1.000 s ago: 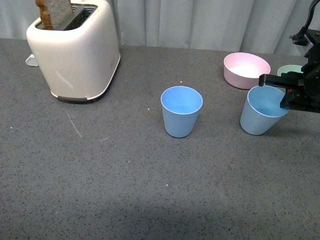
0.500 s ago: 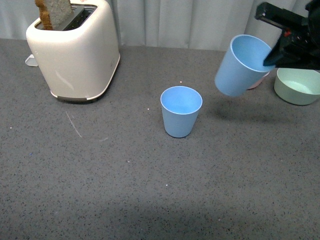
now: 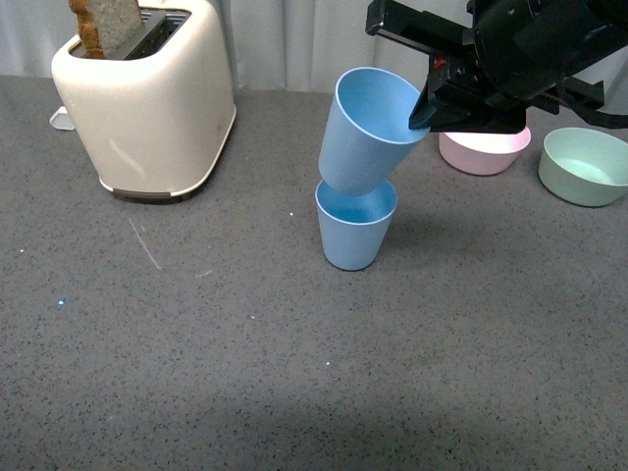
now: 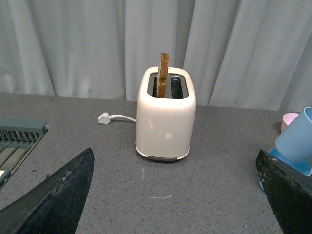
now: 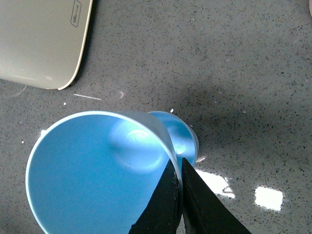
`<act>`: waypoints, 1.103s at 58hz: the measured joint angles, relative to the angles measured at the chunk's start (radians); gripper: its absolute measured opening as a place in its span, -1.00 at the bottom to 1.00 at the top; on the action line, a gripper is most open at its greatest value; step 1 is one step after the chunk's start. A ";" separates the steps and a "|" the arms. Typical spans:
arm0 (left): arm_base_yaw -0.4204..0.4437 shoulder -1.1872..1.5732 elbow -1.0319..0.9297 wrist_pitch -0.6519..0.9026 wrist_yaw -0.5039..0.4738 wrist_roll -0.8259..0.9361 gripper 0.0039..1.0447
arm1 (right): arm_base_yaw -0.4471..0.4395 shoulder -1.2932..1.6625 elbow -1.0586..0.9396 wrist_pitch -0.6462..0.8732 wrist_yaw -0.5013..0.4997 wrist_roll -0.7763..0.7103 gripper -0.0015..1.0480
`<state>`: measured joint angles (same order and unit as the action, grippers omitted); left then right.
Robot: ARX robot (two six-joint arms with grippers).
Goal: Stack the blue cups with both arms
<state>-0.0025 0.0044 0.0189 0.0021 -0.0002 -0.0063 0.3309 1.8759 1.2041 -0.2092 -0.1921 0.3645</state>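
Note:
One blue cup [image 3: 355, 232] stands upright in the middle of the grey table. A second blue cup [image 3: 368, 130] hangs tilted just above it, its base over the standing cup's mouth. My right gripper [image 3: 422, 108] is shut on this cup's rim. In the right wrist view the fingers [image 5: 168, 200] pinch the wall of the held cup [image 5: 92, 170], and the standing cup [image 5: 184, 137] shows below it. My left gripper [image 4: 170, 204] is open with nothing between its fingers [image 4: 53, 200]; both cups [image 4: 295, 140] sit far to one side of it. The front view does not show the left arm.
A cream toaster [image 3: 147, 103] with a slice of bread [image 3: 103, 25] stands at the back left, its plug [image 4: 104, 118] behind it. A pink bowl [image 3: 483, 152] and a green bowl [image 3: 586, 167] sit at the back right. A slatted rack [image 4: 19, 141] shows in the left wrist view.
My right gripper has lifted its blue cup off the table at the right and carried it up and left, until it hangs over the standing cup.

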 joint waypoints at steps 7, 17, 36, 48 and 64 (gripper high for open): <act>0.000 0.000 0.000 0.000 0.000 0.000 0.88 | 0.004 0.010 0.009 -0.004 0.004 0.000 -0.98; 0.000 0.000 0.000 0.000 0.000 0.000 0.88 | 0.006 0.011 0.011 -0.009 0.007 -0.003 -0.48; 0.000 0.000 0.000 0.000 0.000 0.000 0.88 | 0.002 -0.027 -0.013 0.057 0.077 -0.103 0.70; 0.000 0.000 0.000 0.000 -0.002 0.001 0.88 | -0.028 -0.097 -0.469 1.038 0.470 -0.315 0.13; 0.000 0.000 0.000 0.000 0.000 0.001 0.88 | -0.135 -0.365 -0.801 1.308 0.391 -0.358 -0.82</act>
<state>-0.0025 0.0040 0.0189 0.0021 -0.0002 -0.0051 0.1959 1.5105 0.4026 1.0988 0.1986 0.0063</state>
